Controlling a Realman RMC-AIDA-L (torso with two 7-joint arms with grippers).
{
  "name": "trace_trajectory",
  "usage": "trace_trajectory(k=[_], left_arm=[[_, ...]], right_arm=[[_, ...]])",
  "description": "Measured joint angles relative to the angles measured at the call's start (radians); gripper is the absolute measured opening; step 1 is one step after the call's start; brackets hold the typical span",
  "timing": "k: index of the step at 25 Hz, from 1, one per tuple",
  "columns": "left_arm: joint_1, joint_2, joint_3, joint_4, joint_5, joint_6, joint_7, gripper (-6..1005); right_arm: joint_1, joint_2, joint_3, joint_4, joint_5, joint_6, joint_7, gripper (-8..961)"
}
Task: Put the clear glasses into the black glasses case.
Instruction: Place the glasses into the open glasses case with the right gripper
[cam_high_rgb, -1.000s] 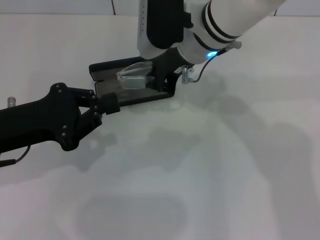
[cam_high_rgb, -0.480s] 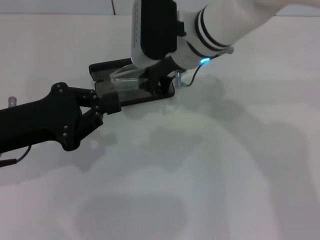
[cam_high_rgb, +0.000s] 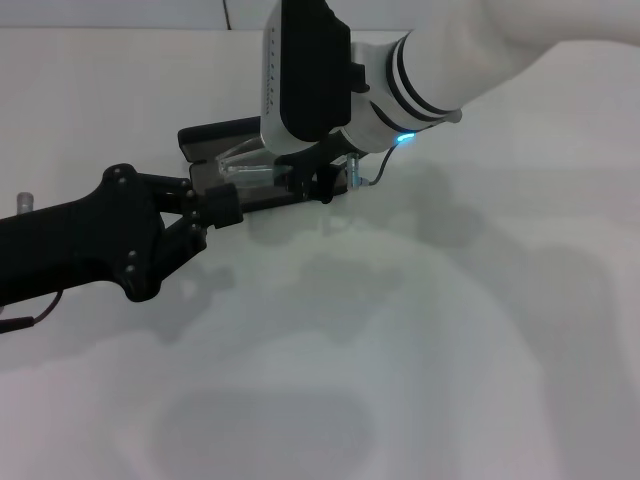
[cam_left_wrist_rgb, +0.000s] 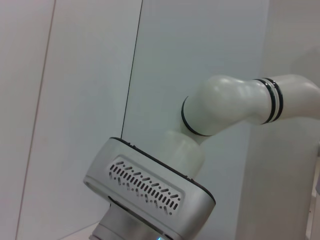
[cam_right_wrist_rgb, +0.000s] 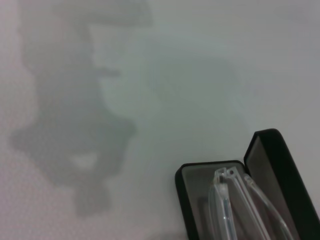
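Note:
The black glasses case (cam_high_rgb: 262, 196) lies open at the table's far centre, its lid (cam_high_rgb: 212, 134) tilted back. The right wrist view shows its grey-lined base (cam_right_wrist_rgb: 186, 176) and lid (cam_right_wrist_rgb: 278, 165). The clear glasses (cam_high_rgb: 244, 166) sit low inside the base, folded arms visible (cam_right_wrist_rgb: 226, 200). My right gripper (cam_high_rgb: 305, 178) hangs just over the case's right half, shut on the glasses' right end. From the left, my left gripper (cam_high_rgb: 218, 206) reaches in, its black fingers closed high above the table.
The white tabletop (cam_high_rgb: 420, 340) spreads bare to the right of the case and in front of it. The right arm's white elbow and wrist housing (cam_left_wrist_rgb: 150, 187) fill the left wrist view. A wall seam (cam_high_rgb: 224, 14) runs behind the table.
The right gripper has moved only slightly left with the clear glasses. The left arm has stayed put.

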Motion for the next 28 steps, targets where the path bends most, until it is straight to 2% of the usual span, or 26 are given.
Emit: trace_trajectory(k=[28], left_arm=[[-0.004,-0.001,0.001,-0.001,0.0,0.0,0.0,86]], right_arm=[[-0.013,0.0,-0.054,-0.004,0.039,0.065,-0.001,123]])
